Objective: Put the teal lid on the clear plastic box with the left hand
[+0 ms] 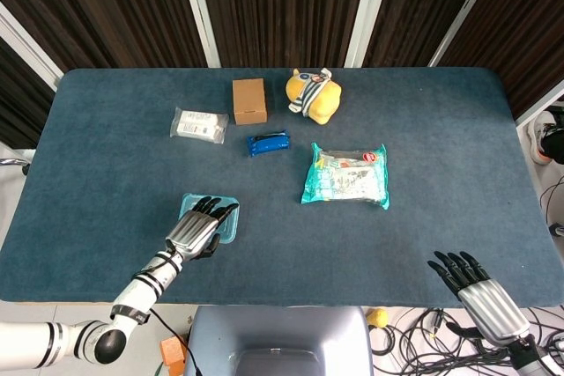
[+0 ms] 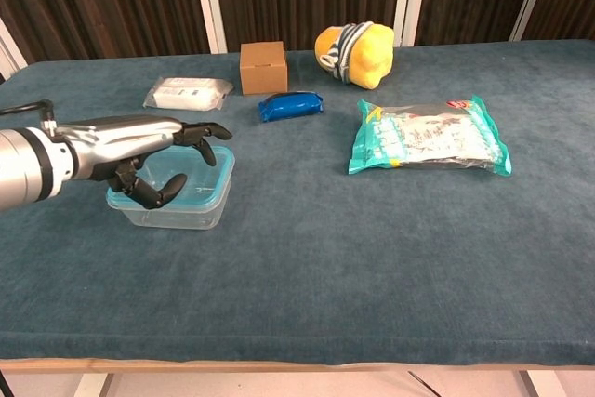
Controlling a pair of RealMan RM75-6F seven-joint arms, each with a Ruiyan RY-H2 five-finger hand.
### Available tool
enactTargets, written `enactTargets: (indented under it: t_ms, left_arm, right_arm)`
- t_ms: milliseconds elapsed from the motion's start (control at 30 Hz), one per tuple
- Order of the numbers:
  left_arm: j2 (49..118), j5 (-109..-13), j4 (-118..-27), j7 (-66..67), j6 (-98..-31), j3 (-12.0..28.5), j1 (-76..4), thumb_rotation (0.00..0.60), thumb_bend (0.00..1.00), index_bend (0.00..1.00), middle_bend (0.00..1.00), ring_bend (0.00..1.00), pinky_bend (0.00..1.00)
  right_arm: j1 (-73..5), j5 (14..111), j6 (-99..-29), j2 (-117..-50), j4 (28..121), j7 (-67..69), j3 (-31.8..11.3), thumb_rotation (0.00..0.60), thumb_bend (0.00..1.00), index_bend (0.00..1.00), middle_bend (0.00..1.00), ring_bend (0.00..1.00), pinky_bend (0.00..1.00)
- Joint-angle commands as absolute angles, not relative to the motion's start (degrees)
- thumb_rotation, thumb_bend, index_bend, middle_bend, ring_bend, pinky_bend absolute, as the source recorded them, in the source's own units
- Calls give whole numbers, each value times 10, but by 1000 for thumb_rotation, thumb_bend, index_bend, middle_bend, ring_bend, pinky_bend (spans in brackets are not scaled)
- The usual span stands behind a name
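One teal lid sits on the clear plastic box near the table's front-left edge, partly hidden by the left hand, fingers spread, gripping nothing. Beyond lie a blue packet, brown cardboard box and white pouch. Right hand hangs spread over the table's edge.

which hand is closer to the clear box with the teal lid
Left. The left hand is right over the clear plastic box, its fingers above the teal lid. The right hand is far off, over the table's near right edge.
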State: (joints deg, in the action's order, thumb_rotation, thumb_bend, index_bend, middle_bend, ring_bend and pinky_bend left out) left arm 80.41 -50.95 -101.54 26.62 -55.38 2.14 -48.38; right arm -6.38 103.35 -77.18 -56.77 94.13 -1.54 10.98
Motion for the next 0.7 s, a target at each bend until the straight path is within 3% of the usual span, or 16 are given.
enactTargets:
  t_ms: [33, 700]
  left_arm:
    - [807, -506, -1013, 268, -551, 24, -485, 600, 653, 0, 192, 0, 0]
    - [816, -491, -995, 264, -537, 36, -489, 600, 639, 0, 175, 0, 0]
  right_arm:
    - [-63, 1034, -773, -568, 941, -15, 110, 600, 26, 0, 0, 0, 0]
    - [-64, 1034, -773, -566, 940, -11, 109, 600, 26, 0, 0, 0, 0]
